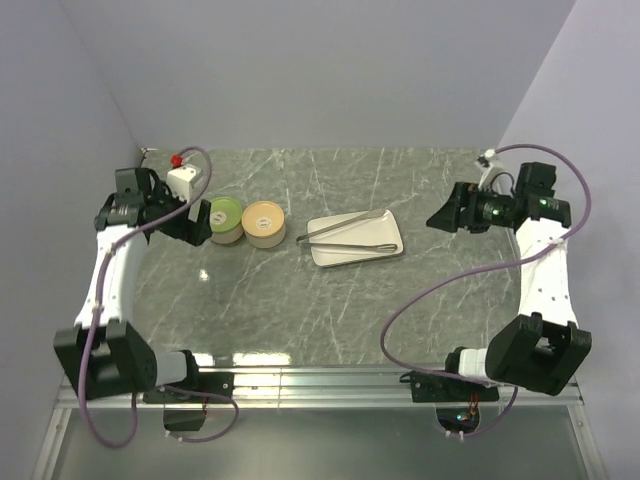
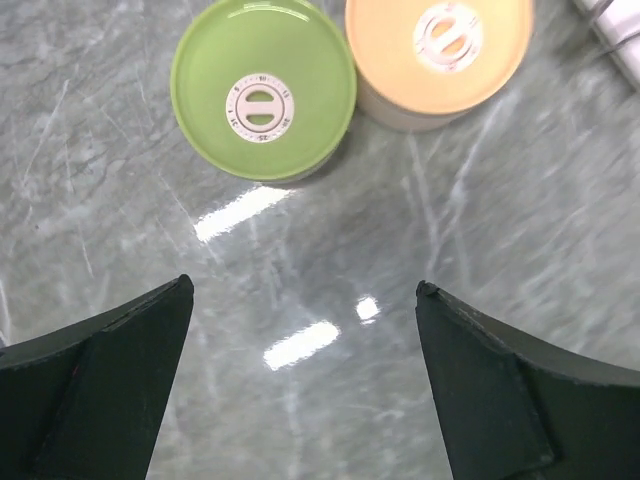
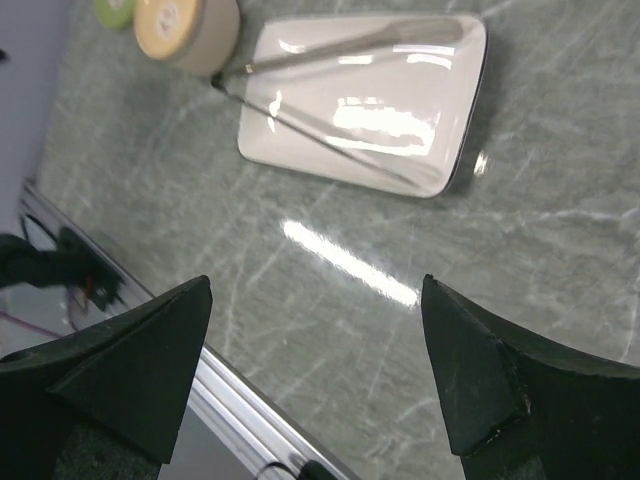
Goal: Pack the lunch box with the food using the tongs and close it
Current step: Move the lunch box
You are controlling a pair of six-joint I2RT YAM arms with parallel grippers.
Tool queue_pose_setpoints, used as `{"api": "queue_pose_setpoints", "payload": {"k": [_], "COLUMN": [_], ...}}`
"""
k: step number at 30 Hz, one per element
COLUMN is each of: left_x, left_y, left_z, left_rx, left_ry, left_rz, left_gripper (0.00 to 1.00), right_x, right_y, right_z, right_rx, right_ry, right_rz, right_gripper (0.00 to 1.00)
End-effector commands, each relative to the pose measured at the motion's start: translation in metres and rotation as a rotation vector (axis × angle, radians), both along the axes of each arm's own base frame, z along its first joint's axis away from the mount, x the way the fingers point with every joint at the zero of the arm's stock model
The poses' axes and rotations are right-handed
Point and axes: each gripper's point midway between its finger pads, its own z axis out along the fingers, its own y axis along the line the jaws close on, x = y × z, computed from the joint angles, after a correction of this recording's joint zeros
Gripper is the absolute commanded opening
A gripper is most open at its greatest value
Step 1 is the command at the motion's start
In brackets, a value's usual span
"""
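Note:
The lunch box stands as two round tubs side by side, one with a green lid (image 1: pixel 226 213) (image 2: pixel 262 88) and one with a tan lid (image 1: pixel 264 218) (image 2: pixel 438 45) (image 3: pixel 180 25), both lids on. The food is out of view. The silver tongs (image 1: pixel 348 236) (image 3: pixel 340 46) lie in a narrow V on a white rectangular plate (image 1: pixel 385 247) (image 3: pixel 300 140). My left gripper (image 1: pixel 200 227) (image 2: pixel 305 290) hovers just left of the green tub, open and empty. My right gripper (image 1: pixel 440 218) (image 3: pixel 315 285) hangs right of the plate, open and empty.
A small white box (image 1: pixel 184 182) with a red knob (image 1: pixel 176 160) is mounted on the left gripper. Grey walls close in the back and both sides. A metal rail (image 1: pixel 320 378) (image 3: pixel 240 410) runs along the table's near edge.

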Motion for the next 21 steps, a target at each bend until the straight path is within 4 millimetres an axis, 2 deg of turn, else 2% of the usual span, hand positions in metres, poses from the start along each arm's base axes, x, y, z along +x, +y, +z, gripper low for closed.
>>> {"api": "queue_pose_setpoints", "payload": {"k": [1,2,4,9,10,14,21], "left_x": [-0.015,-0.019,-0.028,-0.044,-0.047,-0.058,-0.067], "left_y": [-0.017,-0.018,-0.02,-0.019,-0.02,-0.022,-0.02], "left_z": [0.033,0.045,0.048,0.037,0.036,0.028,0.024], "left_rx": [-0.141,-0.146,-0.157,-0.149,-0.153,-0.132,-0.107], "left_ry": [-0.089,-0.134,-0.144,-0.101,-0.098,-0.091,-0.096], "left_rz": [0.109,0.114,0.123,0.154,0.154,0.137,0.145], "left_gripper": [0.99,0.99,0.99,0.99,0.99,0.99,0.99], "right_x": [-0.018,-0.021,-0.025,-0.035,-0.038,-0.046,-0.059], "right_y": [0.003,0.01,0.009,0.012,0.008,0.005,0.01], "right_z": [-0.028,-0.033,-0.047,-0.062,-0.072,-0.079,-0.089], "right_rx": [-0.154,-0.177,-0.234,-0.298,-0.334,-0.425,-0.432], "right_ry": [0.031,0.033,0.034,-0.008,0.007,-0.047,-0.052], "right_rz": [0.041,0.061,0.05,0.038,0.023,0.002,0.01], "right_gripper": [0.92,0.93,0.94,0.94,0.94,0.95,0.96]}}
